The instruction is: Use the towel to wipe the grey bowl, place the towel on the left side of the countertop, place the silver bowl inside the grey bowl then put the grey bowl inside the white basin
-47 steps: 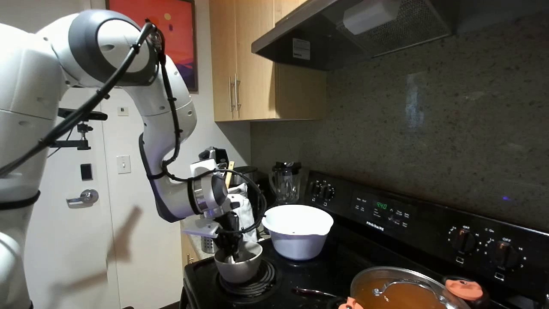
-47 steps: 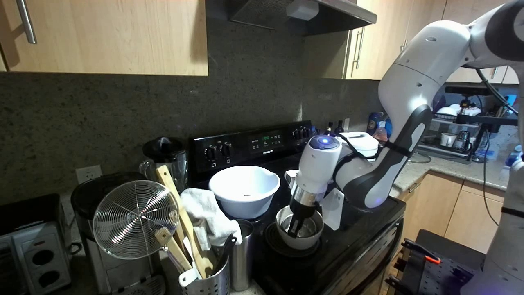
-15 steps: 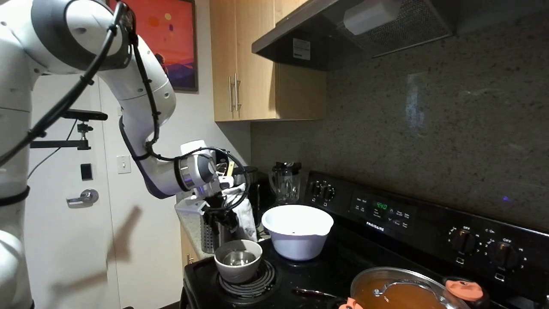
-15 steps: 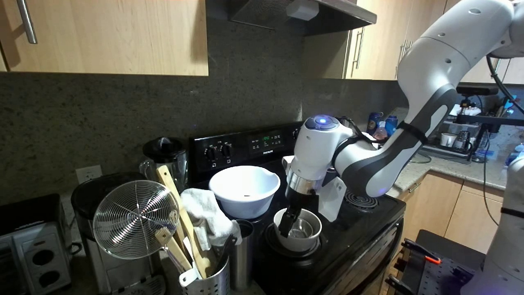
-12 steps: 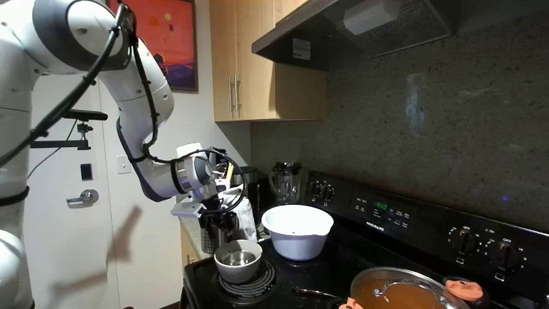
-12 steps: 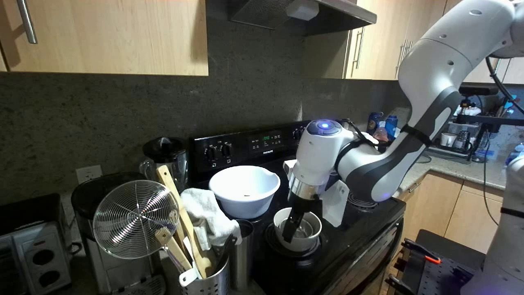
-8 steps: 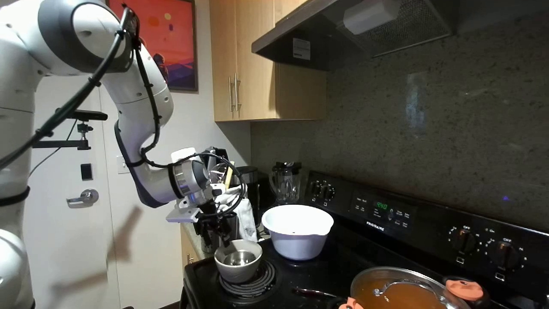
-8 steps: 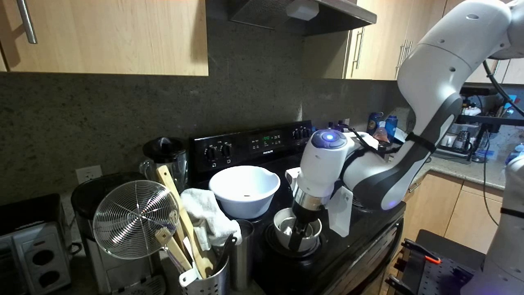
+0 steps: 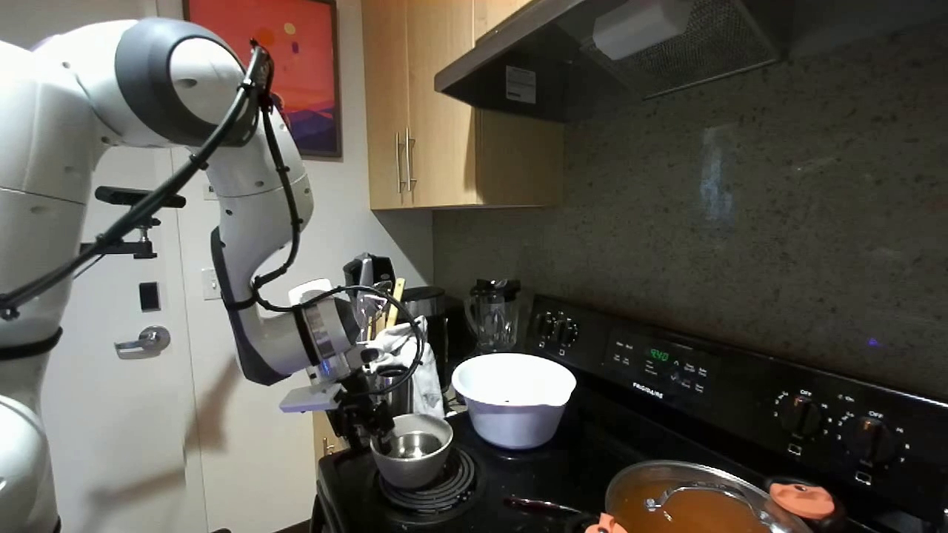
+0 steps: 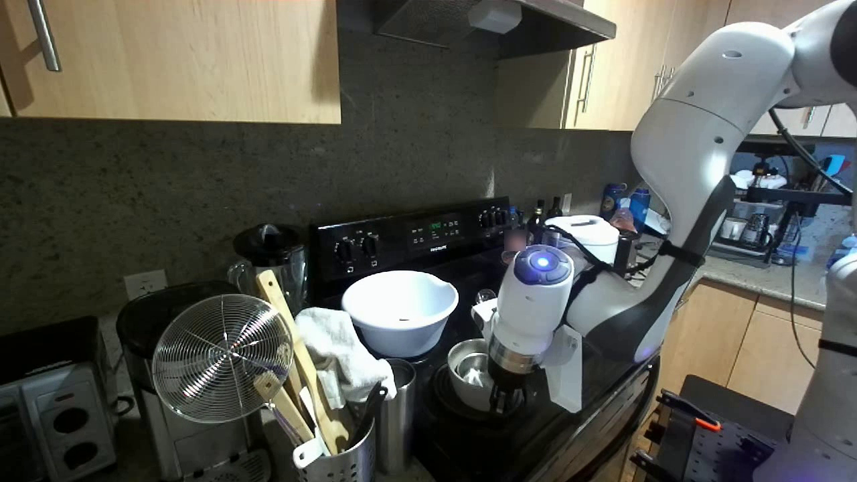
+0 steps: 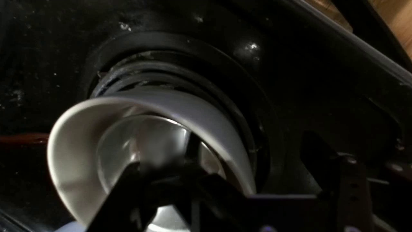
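While the silver bowl (image 9: 415, 444) sits inside the grey bowl (image 9: 413, 472) on the coil burner (image 9: 435, 503), the gripper (image 11: 252, 143) straddles the grey bowl's rim, fingers (image 11: 193, 145) well apart, one inside and one outside, clamping nothing. Nearby stands the white basin (image 9: 515, 426), and between it and the perforated utensil holder (image 10: 349, 463) hangs the towel (image 10: 345, 355).

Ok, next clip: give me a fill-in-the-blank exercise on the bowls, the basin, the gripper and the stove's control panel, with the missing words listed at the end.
The silver bowl sits ____ the grey bowl.
The gripper is ____ rather than shut.
The basin standing near the bowls is coloured ____.
The control panel carries the brand name ____.

Missing words: inside; open; white; Frigidaire.
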Action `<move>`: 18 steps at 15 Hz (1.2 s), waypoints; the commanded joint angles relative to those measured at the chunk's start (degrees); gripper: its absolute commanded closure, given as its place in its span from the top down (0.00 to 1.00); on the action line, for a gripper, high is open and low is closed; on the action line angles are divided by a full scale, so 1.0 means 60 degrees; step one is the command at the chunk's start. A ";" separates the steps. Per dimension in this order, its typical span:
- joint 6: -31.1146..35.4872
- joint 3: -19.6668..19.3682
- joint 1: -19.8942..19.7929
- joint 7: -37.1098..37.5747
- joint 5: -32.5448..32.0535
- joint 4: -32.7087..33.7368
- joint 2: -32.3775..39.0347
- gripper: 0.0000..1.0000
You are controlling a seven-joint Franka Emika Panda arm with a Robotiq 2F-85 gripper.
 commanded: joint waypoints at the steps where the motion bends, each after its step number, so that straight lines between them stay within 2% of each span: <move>1: 0.0005 -0.0143 0.0101 0.0506 -0.0473 0.0081 0.0191 0.49; 6: -0.0024 -0.0228 0.0051 0.0498 -0.0559 0.0226 0.0261 0.12; 7: -0.0033 -0.0250 0.0038 0.0450 -0.0507 0.0265 0.0267 0.08; 10: -0.0022 -0.0302 0.0000 0.0337 -0.0400 0.0421 0.0298 0.06; 18: -0.0101 -0.0320 -0.0114 0.0100 -0.0051 0.0588 0.0198 0.07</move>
